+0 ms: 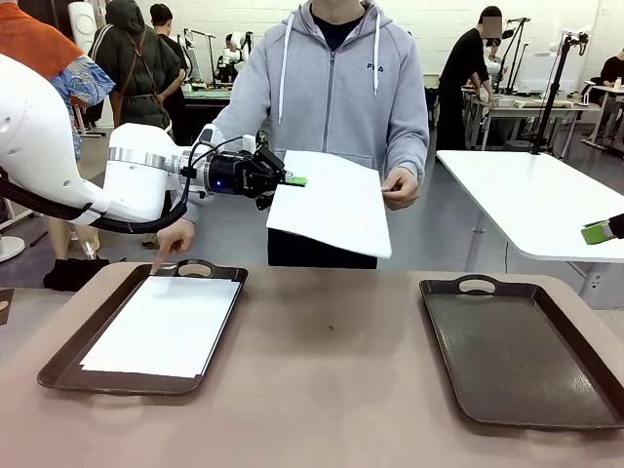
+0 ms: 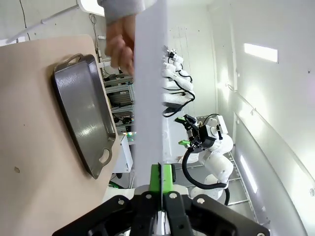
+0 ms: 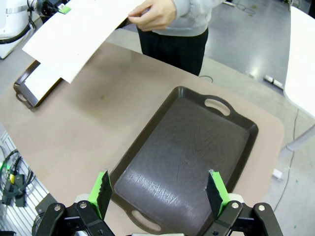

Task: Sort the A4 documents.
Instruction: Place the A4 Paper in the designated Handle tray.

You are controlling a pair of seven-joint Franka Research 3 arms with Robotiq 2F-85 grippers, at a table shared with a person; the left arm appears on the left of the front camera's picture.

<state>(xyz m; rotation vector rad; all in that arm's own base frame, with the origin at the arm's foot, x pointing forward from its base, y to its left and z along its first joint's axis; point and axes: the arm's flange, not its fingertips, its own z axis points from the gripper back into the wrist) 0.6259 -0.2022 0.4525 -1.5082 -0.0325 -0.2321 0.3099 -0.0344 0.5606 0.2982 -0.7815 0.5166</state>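
Left fingers [image 1: 295, 180] clamped on the 9 o'clock edge of the held A4 sheet [image 1: 336, 203], in mid-air above the desk's [image 1: 331, 361] far edge. Person's hand [image 1: 399, 187] pinches the same sheet at 3 o'clock; their other hand [image 1: 174, 237] points down at the left tray [image 1: 58, 366], which already carries a second sheet [image 1: 161, 325]. Right fingers [image 3: 160, 189] spread wide, holding nothing, hovering over the bare right tray [image 3: 197, 142].

Risks: two-ended hold, so any pull before the person lets go could tear or crease the paper. One-edge grip means the sheet will likely droop and could catch the tray rim.

Desk: matte brown, two dark trays at 8 and 4 o'clock. Room: busy lab, white tables and people behind.
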